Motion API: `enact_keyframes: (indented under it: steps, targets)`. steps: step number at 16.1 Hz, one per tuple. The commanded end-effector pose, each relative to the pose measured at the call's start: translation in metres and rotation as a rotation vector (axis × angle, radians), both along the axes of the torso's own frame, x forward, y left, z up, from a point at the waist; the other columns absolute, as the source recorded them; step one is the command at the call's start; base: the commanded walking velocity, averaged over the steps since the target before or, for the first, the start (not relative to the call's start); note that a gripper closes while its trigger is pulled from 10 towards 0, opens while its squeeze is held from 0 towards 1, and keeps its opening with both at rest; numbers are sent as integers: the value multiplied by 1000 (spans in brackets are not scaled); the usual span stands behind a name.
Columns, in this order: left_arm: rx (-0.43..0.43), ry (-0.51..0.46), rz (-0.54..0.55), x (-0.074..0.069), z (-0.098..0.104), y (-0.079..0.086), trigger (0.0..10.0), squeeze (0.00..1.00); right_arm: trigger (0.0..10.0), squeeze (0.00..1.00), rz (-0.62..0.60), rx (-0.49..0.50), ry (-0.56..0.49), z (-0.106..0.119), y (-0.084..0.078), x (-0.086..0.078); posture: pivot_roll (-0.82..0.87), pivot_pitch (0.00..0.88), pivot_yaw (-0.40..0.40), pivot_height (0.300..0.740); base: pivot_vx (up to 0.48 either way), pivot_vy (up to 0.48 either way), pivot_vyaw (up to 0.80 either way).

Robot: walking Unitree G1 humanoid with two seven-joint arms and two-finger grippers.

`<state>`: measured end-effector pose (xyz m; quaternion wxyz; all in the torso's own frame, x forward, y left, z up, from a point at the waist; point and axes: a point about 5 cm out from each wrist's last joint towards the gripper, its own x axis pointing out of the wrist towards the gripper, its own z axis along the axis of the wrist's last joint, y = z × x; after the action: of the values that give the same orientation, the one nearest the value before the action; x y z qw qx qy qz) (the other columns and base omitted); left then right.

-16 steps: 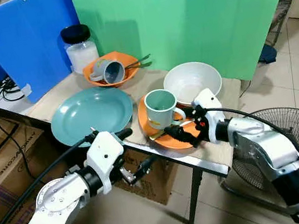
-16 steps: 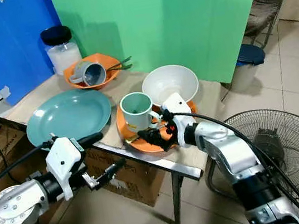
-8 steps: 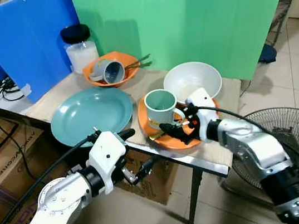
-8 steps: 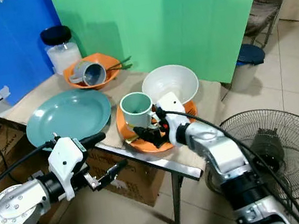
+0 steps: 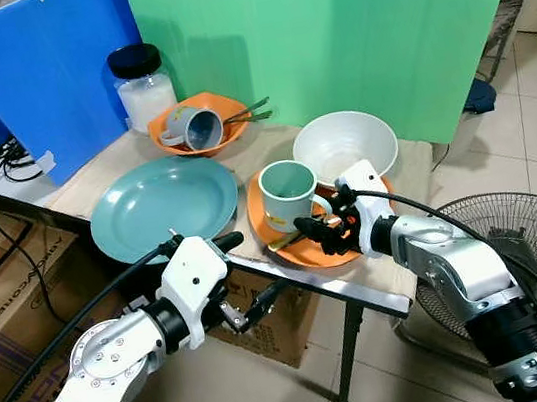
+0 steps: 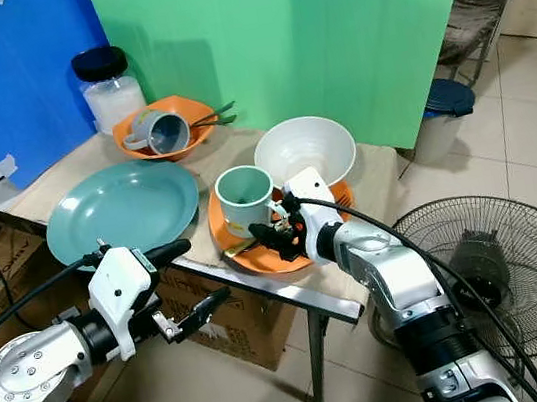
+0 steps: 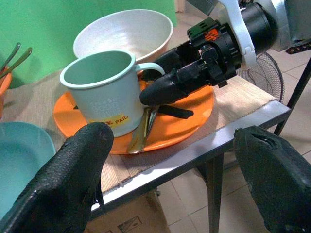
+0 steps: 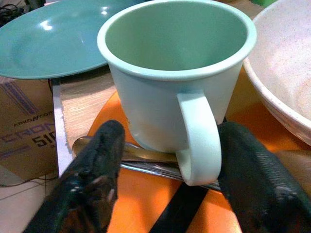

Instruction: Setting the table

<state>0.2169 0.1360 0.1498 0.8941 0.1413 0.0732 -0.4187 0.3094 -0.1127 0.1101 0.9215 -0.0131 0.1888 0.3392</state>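
Observation:
A mint-green mug (image 5: 288, 193) stands upright on an orange plate (image 5: 309, 254) near the table's front edge, its handle (image 8: 199, 141) turned toward my right arm. A gold spoon (image 7: 141, 131) and other cutlery lie on the plate beside the mug. My right gripper (image 5: 315, 229) is low over the plate at the mug. It is open, with one finger (image 8: 92, 179) on each side of the handle, and nothing is gripped. My left gripper (image 5: 249, 273) hangs open just in front of the table's front edge, empty.
A teal plate (image 5: 163, 205) lies left of the mug and a white bowl (image 5: 344, 146) just behind it. Farther back are an orange bowl (image 5: 198, 122) holding a grey mug, and a black-lidded jar (image 5: 145, 88). A floor fan (image 5: 533, 242) stands to the right, cardboard boxes under the table.
My right gripper has crept forward along the orange plate until its fingers flank the mug's handle. The left arm has hardly moved.

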Motion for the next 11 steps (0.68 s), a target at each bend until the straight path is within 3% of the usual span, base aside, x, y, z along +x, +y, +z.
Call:
enact_keyframes:
  steps: [1,11]
  targets:
    - [14,-6,-12,0,1,-2,10000,0,0,0,-6,5,-14,4,0,1,154,0,24,740,0,0,0]
    - [13,6,-11,-3,-3,-2,10000,0,0,0,-12,22,-24,4,1,2,155,0,18,740,0,0,0]
